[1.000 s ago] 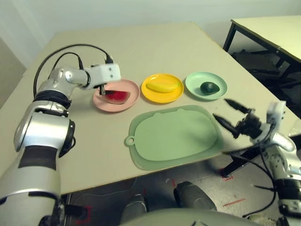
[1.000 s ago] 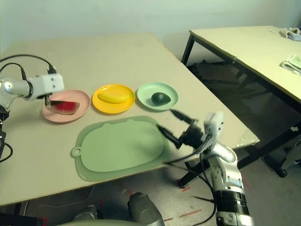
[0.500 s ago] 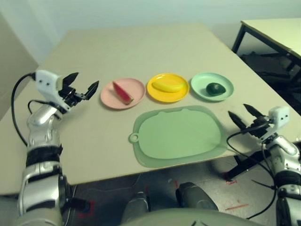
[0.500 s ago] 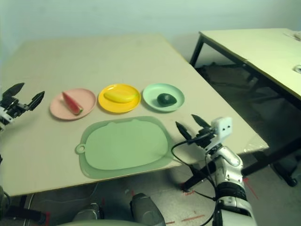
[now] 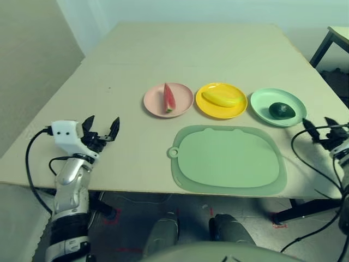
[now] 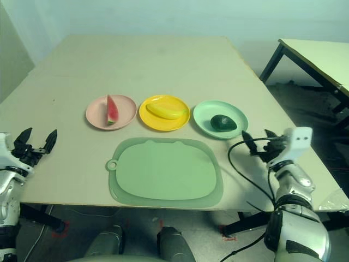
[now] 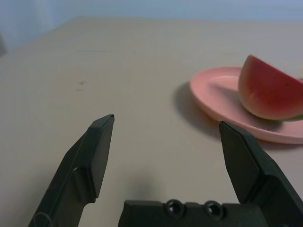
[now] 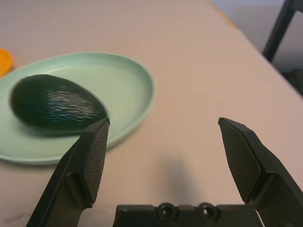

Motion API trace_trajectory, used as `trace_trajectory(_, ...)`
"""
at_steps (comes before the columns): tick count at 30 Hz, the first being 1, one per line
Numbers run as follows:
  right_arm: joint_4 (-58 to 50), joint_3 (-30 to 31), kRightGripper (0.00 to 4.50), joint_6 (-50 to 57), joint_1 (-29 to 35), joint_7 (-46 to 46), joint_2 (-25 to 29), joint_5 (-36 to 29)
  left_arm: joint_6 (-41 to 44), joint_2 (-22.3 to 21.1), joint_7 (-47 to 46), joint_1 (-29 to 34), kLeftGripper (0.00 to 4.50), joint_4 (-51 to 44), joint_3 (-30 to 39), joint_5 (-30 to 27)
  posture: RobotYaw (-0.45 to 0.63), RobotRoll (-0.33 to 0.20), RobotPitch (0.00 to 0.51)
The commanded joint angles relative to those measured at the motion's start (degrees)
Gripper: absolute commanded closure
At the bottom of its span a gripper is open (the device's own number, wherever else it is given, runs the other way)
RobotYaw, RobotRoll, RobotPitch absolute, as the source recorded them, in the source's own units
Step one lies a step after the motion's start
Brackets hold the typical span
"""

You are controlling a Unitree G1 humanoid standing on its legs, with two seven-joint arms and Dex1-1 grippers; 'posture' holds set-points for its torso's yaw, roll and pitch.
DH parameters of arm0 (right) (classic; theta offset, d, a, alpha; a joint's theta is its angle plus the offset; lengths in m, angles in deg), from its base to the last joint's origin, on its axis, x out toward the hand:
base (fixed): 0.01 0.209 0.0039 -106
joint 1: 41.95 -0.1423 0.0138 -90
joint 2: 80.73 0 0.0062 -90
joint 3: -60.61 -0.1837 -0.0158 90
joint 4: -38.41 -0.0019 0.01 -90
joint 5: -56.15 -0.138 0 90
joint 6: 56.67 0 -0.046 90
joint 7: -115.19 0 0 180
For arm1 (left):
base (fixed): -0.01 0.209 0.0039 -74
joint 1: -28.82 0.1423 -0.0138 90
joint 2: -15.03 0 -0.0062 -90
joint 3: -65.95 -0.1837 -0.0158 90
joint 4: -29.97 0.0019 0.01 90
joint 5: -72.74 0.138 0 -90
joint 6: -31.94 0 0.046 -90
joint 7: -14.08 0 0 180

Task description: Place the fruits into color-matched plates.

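My left hand (image 5: 100, 130) hangs wide open and empty over the near left corner of the desk (image 5: 191, 49), fingers apart and touching nothing. My right hand (image 6: 256, 144) is just as open and empty at the near right edge, with nothing between its fingers.

From the left hand, the red toy watermelon wedge with its green rind (image 5: 169, 98) lies farther in toward the middle of the desk, resting on the round pale pink plastic plate (image 5: 182, 105), its long axis running from the near edge toward the far edge. From the right hand, the dark green bumpy toy avocado (image 6: 223, 123) is just beyond the fingertips, sitting in the round mint green plate (image 6: 204, 115) with its long axis roughly along the desk's near edge. Between those two plates stands the bright yellow round plate (image 5: 236, 112) carrying the curved yellow toy banana (image 5: 221, 99). The three plates form a row across the middle, close together but not touching.

Nearer the front edge lies the large green rounded-rectangle mat with a ring tab (image 5: 229, 158), bare.

As I judge it, every fruit already sits on its matching colour, so no grasp is called for; my left hand is nearer the watermelon, my right nearer the avocado
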Motion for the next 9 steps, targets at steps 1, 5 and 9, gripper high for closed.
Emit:
trace_trajectory(1,1.2,-0.97,0.0,1.27,-0.82,-0.08,0.98,0.83,-2.9,-0.12,0.3,0.33,0.02,4.03,-0.86,1.43,-0.03,0.0,0.086)
trace_trajectory(5,1.26,-1.31,0.0,1.78,-1.69,-0.63,1.11,0.86,-3.7,0.8,-1.33,1.5,0.02,3.76,-0.59,1.1,-0.03,0.0,0.088)
trace_trajectory(9,1.35,-1.38,0.0,1.83,-2.56,-0.61,0.62,1.25,-3.93,1.38,-3.17,2.84,0.02,2.27,-1.06,2.06,-0.04,0.0,0.08)
